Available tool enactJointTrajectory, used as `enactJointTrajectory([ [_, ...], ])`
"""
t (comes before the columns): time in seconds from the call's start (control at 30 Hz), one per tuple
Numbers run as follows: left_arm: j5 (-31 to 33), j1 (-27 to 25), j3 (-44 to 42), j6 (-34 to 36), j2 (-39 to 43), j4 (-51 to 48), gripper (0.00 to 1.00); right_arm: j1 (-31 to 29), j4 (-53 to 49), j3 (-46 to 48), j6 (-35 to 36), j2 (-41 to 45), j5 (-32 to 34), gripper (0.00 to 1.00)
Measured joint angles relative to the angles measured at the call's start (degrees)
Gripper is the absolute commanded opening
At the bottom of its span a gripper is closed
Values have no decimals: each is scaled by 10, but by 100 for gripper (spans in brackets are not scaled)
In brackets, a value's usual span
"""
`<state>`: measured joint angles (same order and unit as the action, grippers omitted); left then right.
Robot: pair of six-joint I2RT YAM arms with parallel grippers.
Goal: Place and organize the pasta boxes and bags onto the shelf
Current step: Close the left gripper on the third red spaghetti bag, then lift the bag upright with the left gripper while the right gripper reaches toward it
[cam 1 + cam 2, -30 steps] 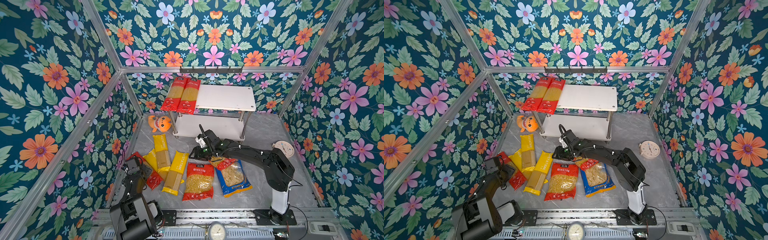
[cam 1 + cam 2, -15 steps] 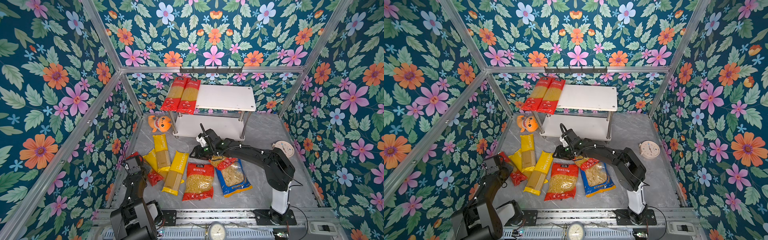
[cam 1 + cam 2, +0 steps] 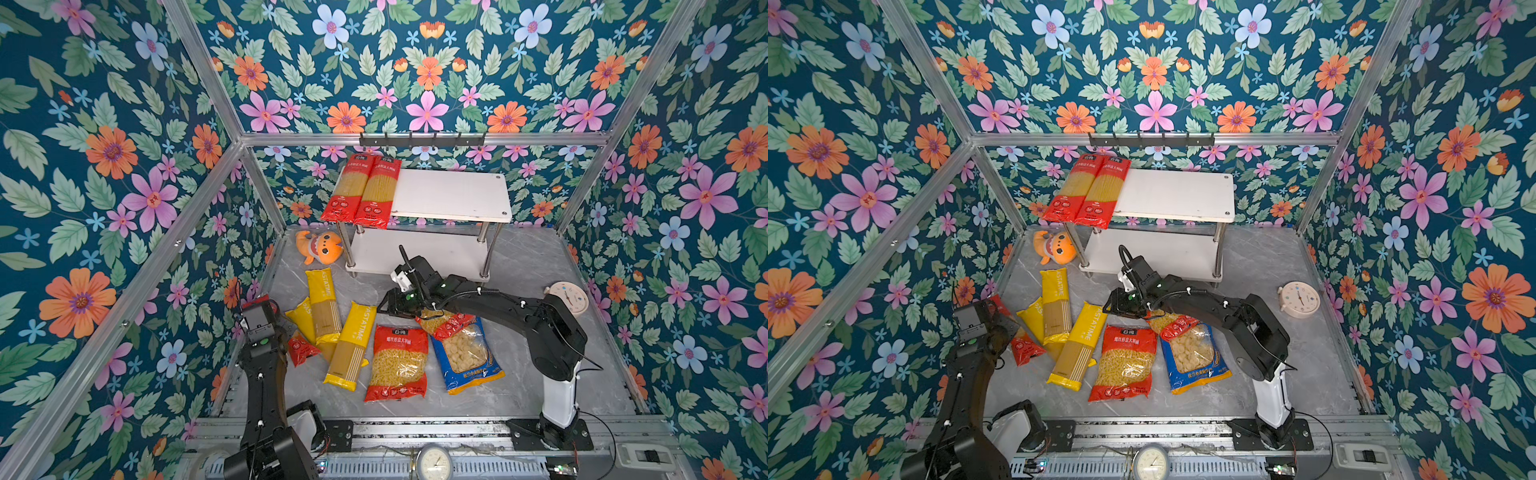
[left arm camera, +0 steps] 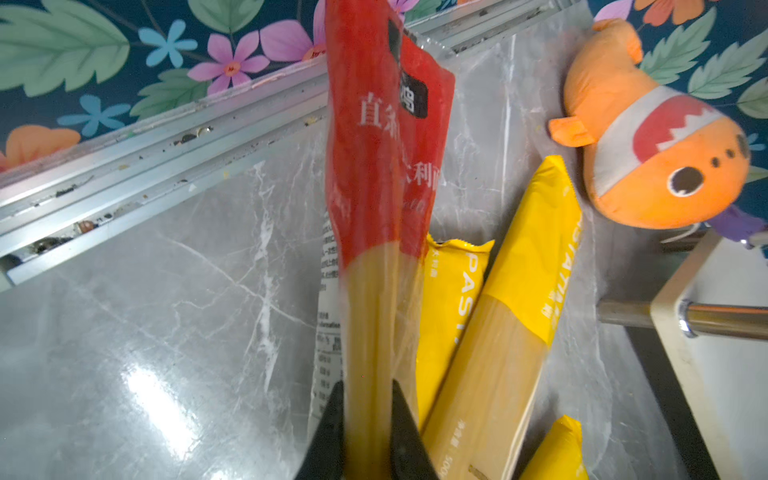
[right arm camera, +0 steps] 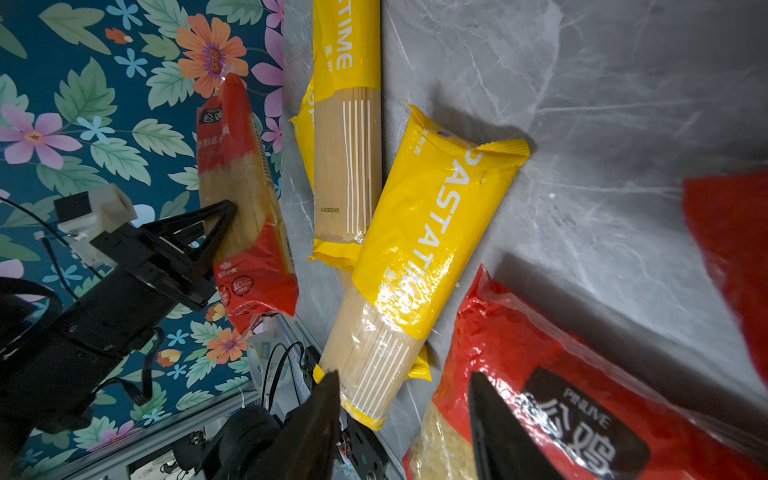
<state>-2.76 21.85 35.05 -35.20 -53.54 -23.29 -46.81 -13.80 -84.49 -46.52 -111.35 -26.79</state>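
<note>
The shelf (image 3: pixel 453 195) stands at the far middle of the grey floor (image 3: pixel 519 266). Two red spaghetti packs (image 3: pixel 361 191) lie side by side on the left end of its top board, overhanging the near edge.

On the floor nearer in, a red short-pasta bag (image 3: pixel 398 361) lies just left of the blue-and-yellow bag (image 3: pixel 465 357). A second red bag (image 3: pixel 446 324) overlaps the blue-and-yellow bag's far end. Three yellow PASTATIME packs (image 3: pixel 328 316) fan out to their left.

The third red spaghetti pack (image 4: pixel 374 166) is at the near left, tilted up. The left gripper (image 4: pixel 368 399) is pinched tight across its clear middle. Its lower red end sits beside the yellow packs.

The right gripper (image 5: pixel 405 386) hovers mid-scene, between a yellow pack and the red short-pasta bag. Its fingers are spread and hold nothing.
</note>
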Motion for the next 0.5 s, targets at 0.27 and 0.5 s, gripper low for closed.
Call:
enactJointTrajectory([
  [0.27, -33, -73, 85, 30, 2, -30, 0, 2, 1, 0, 0, 7, 2, 51],
  [0.5, -95, -178, 141, 59, 40, -5, 0, 19, 76, 63, -16, 63, 3, 51],
])
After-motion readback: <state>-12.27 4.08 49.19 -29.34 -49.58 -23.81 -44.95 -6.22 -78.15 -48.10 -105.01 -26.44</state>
